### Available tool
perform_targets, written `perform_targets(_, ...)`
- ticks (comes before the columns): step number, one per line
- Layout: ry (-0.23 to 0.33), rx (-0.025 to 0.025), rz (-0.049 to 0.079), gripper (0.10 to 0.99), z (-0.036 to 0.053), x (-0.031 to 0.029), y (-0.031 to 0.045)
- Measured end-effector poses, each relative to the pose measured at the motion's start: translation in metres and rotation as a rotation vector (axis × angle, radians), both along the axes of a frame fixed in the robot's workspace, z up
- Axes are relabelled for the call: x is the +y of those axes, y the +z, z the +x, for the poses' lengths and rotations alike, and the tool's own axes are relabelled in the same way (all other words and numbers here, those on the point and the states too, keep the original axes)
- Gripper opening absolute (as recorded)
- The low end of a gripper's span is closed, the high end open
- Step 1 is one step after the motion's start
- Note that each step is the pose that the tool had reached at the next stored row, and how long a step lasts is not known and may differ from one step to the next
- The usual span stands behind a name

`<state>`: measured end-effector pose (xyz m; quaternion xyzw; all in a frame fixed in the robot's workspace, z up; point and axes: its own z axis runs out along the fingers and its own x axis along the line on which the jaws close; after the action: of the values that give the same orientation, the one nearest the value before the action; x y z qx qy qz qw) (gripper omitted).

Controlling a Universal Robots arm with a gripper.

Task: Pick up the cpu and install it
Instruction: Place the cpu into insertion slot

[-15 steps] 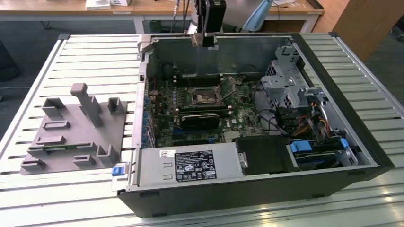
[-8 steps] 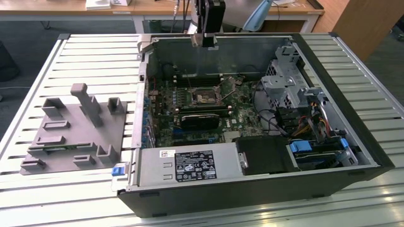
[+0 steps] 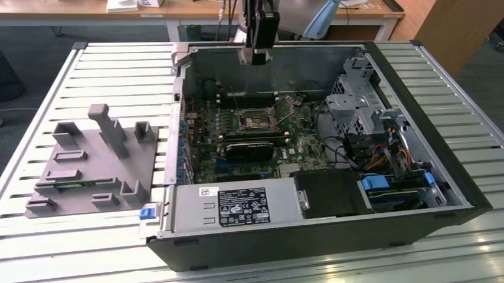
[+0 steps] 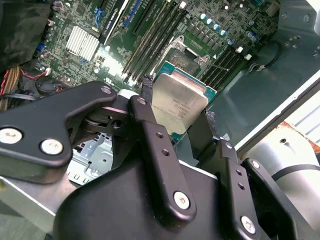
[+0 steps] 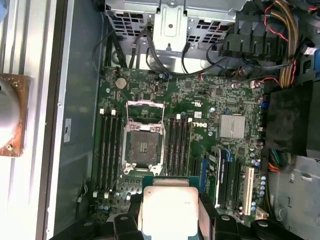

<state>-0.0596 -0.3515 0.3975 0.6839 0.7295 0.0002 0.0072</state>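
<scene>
A pale slatted table (image 3: 441, 259) fills the foreground of the exterior view. A dark computer case (image 3: 315, 242) lies open on its side on the slats. Just inside its near wall sits a grey power supply (image 3: 236, 206). On the slats at the exterior view's left, beside the case, stands a grey plastic fixture (image 3: 87, 171) with upright posts. Deeper in the case is the green motherboard (image 3: 228, 153), and its socket (image 5: 143, 145) shows a dark, uncovered square of contacts. The gripper (image 3: 255, 56) hangs above the far side of the case. In both wrist views its black fingers (image 4: 147, 100) are clamped on opposite edges of the cpu (image 4: 180, 105), which is held in the air above the board, clear of the socket. Beyond the table are dark floor (image 3: 32, 41), a wooden desk (image 3: 197, 9) and a wooden cabinet (image 3: 464, 23)
</scene>
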Motion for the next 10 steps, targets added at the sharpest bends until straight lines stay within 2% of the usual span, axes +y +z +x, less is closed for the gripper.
perform_targets(10,0.000,0.0003,0.000,0.533,0.0001,0.0000,-0.0148)
